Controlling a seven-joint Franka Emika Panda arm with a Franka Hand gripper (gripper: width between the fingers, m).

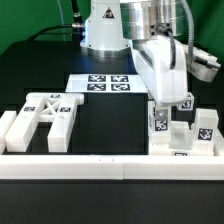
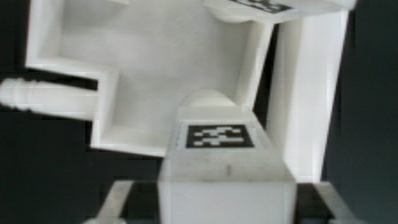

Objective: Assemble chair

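Note:
My gripper [image 1: 160, 108] hangs over the cluster of white chair parts at the exterior view's right. In the wrist view the gripper [image 2: 222, 205] straddles an upright white tagged part [image 2: 217, 150]. The jaws are closed on that part and hold it. The same part shows below the gripper in the exterior view [image 1: 158, 124]. Behind it lies a flat white panel [image 2: 160, 70] with a peg [image 2: 36, 95] sticking out of its side. The X-braced frame [image 1: 50, 112] lies at the exterior view's left.
More tagged white blocks [image 1: 204, 128] stand right of the gripper. The marker board [image 1: 100, 82] lies at the back by the arm's base. A long low white border rail [image 1: 100, 160] runs along the front.

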